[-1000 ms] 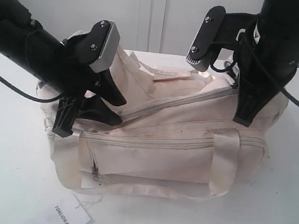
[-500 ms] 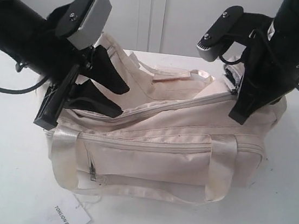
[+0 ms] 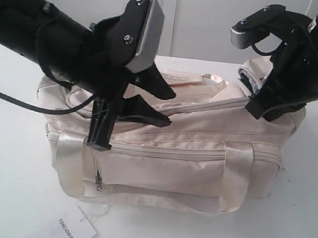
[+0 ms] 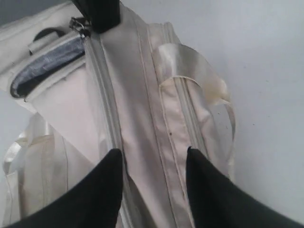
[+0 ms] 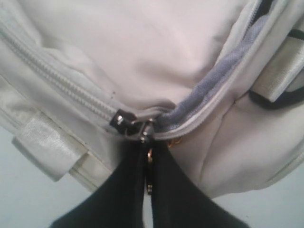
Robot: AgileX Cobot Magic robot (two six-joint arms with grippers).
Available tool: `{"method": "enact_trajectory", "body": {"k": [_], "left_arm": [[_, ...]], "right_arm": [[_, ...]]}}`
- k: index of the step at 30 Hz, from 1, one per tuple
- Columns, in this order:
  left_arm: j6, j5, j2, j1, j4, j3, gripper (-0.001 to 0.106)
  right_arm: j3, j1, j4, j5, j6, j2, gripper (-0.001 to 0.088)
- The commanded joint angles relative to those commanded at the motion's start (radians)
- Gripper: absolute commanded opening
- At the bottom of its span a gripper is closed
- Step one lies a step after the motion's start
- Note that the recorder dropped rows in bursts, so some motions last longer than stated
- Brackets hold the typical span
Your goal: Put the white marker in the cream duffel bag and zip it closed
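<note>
The cream duffel bag [image 3: 171, 161] lies on the white table, front pocket facing the exterior view. My left gripper [image 3: 163, 105] hovers open over the middle of the bag's top; between its fingers [image 4: 153, 154] only bag fabric [image 4: 142, 95] shows. My right gripper [image 3: 256, 108] is at the bag's right end, shut on the gold zipper pull [image 5: 148, 154] just behind the slider [image 5: 124, 119]. On one side of the slider the top zipper [image 5: 57, 78] is closed; on the other it gapes, showing grey lining [image 5: 213, 80]. The white marker is out of view.
A white paper tag [image 3: 73, 228] with printed text lies on the table [image 3: 5, 193] in front of the bag's left corner. Shiny satin handles [image 3: 236, 175] hang down the bag's front. A pale wall stands behind.
My left gripper has swung right from the bag's left end toward the middle of its top, still open. The right gripper has stayed about in place, keeping the zipper pull.
</note>
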Motion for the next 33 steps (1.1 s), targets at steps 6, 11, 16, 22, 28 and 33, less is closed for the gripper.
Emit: {"method": "enact_trajectory", "body": {"k": [6,11,16,22,28,33], "left_arm": [[0.000,-0.143,0.070,-0.069,-0.083,0.000,0.048],[0.008,-0.230,0.126,-0.119,-0.111,0.000,0.048],[0.008,-0.302,0.156,-0.152,-0.148,-0.018,0.048],[0.008,-0.315,0.179,-0.152,-0.160,-0.046,0.046],[0.008,-0.301,0.219,-0.152,-0.156,-0.046,0.004],[0.010,-0.303,0.220,-0.152,-0.146,-0.046,0.000]], "right_arm": [[0.000,-0.008,-0.001,0.000,-0.007,0.000,0.0000],[0.000,-0.008,-0.001,-0.002,-0.042,0.000,0.0000],[0.000,-0.008,0.001,-0.002,-0.049,0.000,0.0000],[0.000,-0.008,0.003,-0.002,-0.052,0.000,0.0000],[0.000,-0.008,-0.002,0.000,-0.112,0.000,0.0000],[0.000,-0.008,-0.047,-0.005,-0.164,0.000,0.0000]]}}
